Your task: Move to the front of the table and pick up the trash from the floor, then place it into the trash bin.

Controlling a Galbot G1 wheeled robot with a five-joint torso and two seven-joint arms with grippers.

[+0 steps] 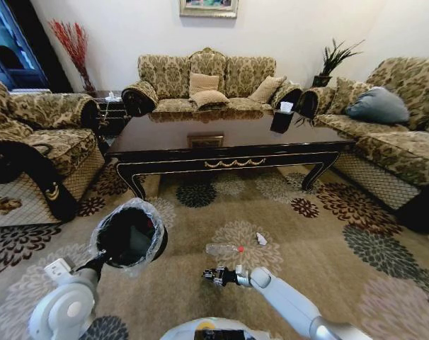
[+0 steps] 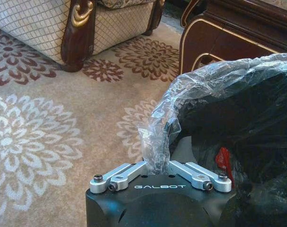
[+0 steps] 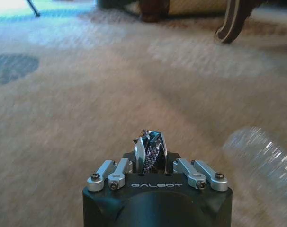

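The left pincer [image 2: 156, 161] is clenched on the trash bin [image 1: 129, 236] rim. The right pincer [image 3: 149, 152] is pinched on a small crumpled shiny wrapper, beside the clear bottle [image 1: 225, 249] on the floor. The bottle looks light and slippery; grab its middle.

Even indoor light — blurred right-wrist view

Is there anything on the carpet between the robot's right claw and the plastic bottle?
No, nothing visible is in the way. The right gripper hangs just short of the bottle, with bare carpet between them. A white scrap lies past the bottle. The left gripper holds the trash bin nearby.
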